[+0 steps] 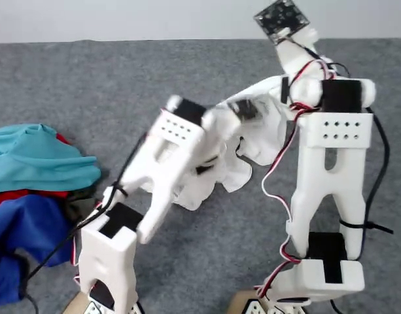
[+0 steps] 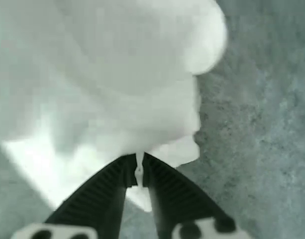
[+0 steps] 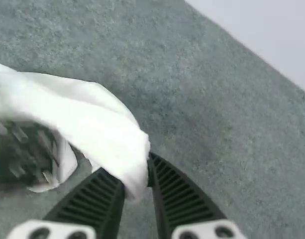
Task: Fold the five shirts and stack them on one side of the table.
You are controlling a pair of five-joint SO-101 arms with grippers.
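White shirt (image 2: 107,84): strung between left pincer (image 2: 138,174) and right pincer (image 3: 136,181), both clenched on it, long axis spanning them

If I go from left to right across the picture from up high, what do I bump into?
pile of teal, red and blue shirts → left arm → white shirt → right arm

White plastic left arm (image 1: 154,173) leans toward centre, white plastic right arm (image 1: 331,163) stands upright, black-fingered left gripper (image 2: 137,172) and right gripper (image 3: 136,179) each pinched on raised white cloth shirt (image 1: 259,140).
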